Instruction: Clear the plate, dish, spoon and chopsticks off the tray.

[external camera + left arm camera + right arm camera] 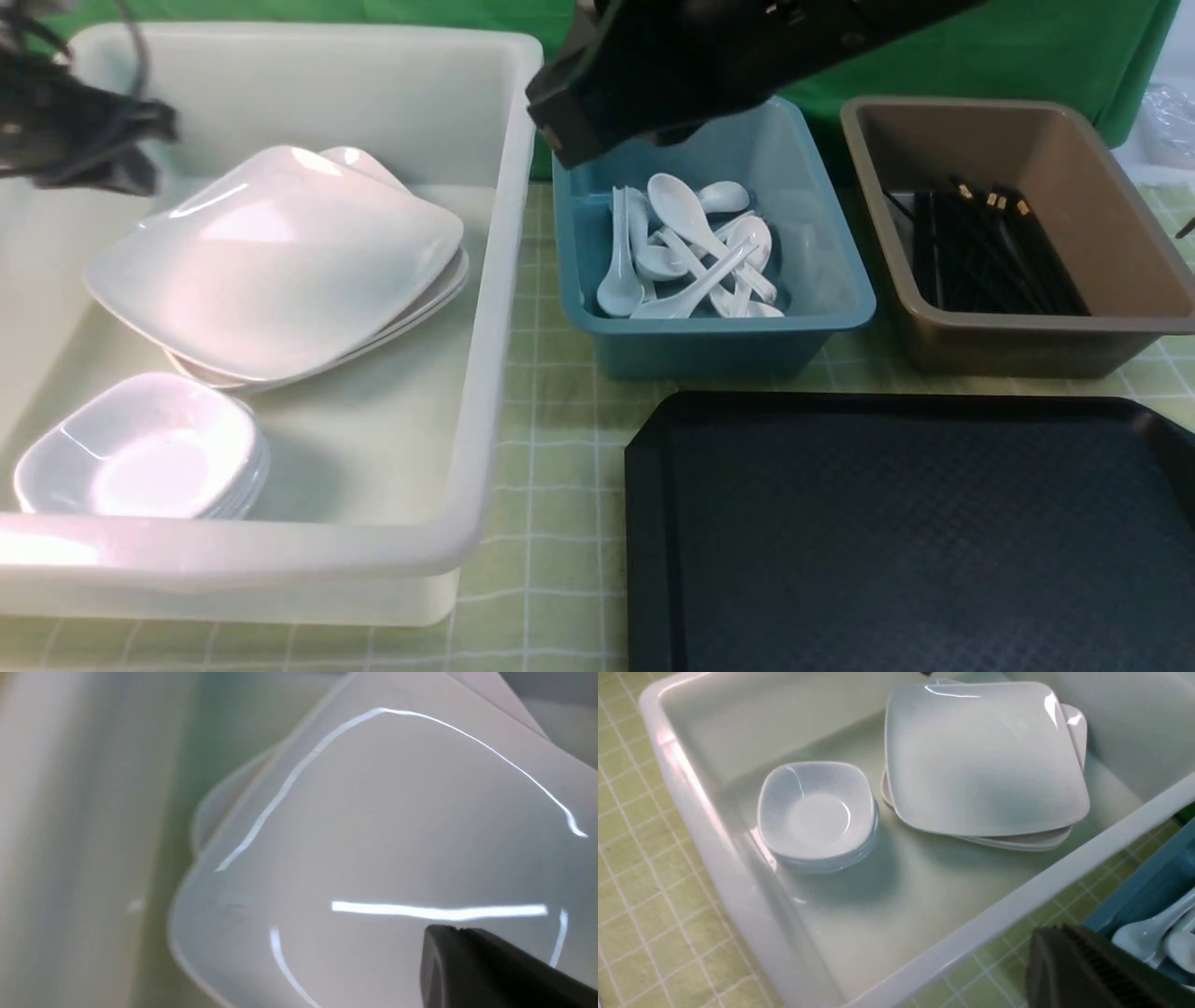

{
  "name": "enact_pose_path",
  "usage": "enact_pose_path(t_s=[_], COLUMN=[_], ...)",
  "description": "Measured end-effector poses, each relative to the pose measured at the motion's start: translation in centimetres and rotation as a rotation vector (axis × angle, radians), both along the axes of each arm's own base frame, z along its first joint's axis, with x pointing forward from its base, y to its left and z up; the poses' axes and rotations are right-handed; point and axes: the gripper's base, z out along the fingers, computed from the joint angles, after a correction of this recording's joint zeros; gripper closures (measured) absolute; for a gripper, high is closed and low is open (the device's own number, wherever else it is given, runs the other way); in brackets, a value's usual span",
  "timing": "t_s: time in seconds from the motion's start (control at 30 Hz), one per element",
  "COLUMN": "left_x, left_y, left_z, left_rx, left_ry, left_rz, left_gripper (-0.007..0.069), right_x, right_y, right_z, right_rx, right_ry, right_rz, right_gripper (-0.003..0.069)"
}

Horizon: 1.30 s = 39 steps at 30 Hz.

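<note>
Closest to the lens at lower left runs the front rim of a big translucent white plastic tub [280, 551], standing on a pale green checked tablecloth [551, 467]. Inside it, near that front wall, sits a stack of small deep white dishes [140, 453]; behind them a large glossy white rounded-square plate [280, 252] lies tilted on top of a pile of others like it. Above the tub's far left corner hangs the left gripper [93, 140], blurred, its jaws closed on nothing; in its wrist view one dark finger [486, 970] shows over the top plate, and whether they touch cannot be told. Next to the right stands a teal plastic bin [709, 336] holding a heap of small glossy white soup spoons [691, 243]. The right arm's black body [700, 65] reaches over that bin's back edge, and the right gripper [1059, 961] is closed and empty. Further right, a deep brown tub [1027, 345] holds long thin black chopsticks [990, 252] with gold bands. In front of both bins, at lower right, lies the flat black textured plastic tray [915, 523].
</note>
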Motion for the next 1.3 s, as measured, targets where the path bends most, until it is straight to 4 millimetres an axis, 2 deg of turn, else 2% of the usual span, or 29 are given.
enact_pose_path(t_s=[0.03,0.1,0.13,0.17,0.2,0.23,0.33,0.4,0.53,0.7,0.8,0.93,1.07,1.3], left_x=[0.3,0.5,0.6,0.6,0.6,0.5,0.2,0.1,-0.1,-0.2,-0.2,-0.1,-0.1,-1.0], left_y=[-2.6,-5.1,-5.4,-7.2,-8.0,-9.6,-11.9,-12.6,-12.6,-11.9,-10.7,-9.4,-9.3,-10.0], left_z=[-0.4,-1.2,-1.4,-2.1,-2.3,-3.1,-5.2,-6.5,-8.4,-8.7,-9.0,-9.1,-8.2,-3.1], left_rx=[0.007,0.036,0.039,0.062,0.071,0.089,0.123,0.134,0.132,0.206,0.299,0.292,0.248,0.18], left_ry=[0.022,0.046,0.051,0.079,0.09,0.122,0.219,0.278,0.383,0.425,0.463,0.482,0.441,0.269], left_rz=[-0.074,-0.161,-0.169,-0.229,-0.254,-0.304,-0.39,-0.413,-0.421,-0.41,-0.343,-0.282,-0.292,-0.304], left_gripper=[0.0622,0.0624,0.0624,0.0625,0.0624,0.0624,0.0624,0.0624,0.0624,0.0624,0.0624,0.0624,0.0624,0.0624], right_x=[0.0,0.0,0.0,-0.1,-0.1,-0.1,-0.2,-0.3,-0.3,-0.3,-0.3,-0.4,-0.4,-0.4], right_y=[0.0,0.0,0.0,-0.1,-0.1,-0.1,-0.2,-0.2,-0.2,-0.2,-0.2,-0.3,-0.3,-0.3], right_z=[0.0,0.0,-0.1,-0.1,-0.1,-0.2,-0.3,-0.4,-0.5,-0.5,-0.5,-0.6,-0.6,-0.5], right_rx=[0.0,-0.004,-0.006,-0.013,-0.015,-0.023,-0.035,-0.041,-0.049,-0.049,-0.05,-0.06,-0.06,-0.058], right_ry=[0.001,0.005,0.006,0.013,0.014,0.022,0.033,0.038,0.045,0.045,0.046,0.055,0.055,0.05], right_rz=[-0.001,0.0,0.001,0.002,0.002,0.004,0.006,0.008,0.009,0.009,0.01,0.011,0.012,0.011], right_gripper=[0.0628,0.0628,0.0628,0.0628,0.0628,0.0628,0.0628,0.0628,0.0628,0.0628,0.0628,0.0628,0.0628,0.0628])
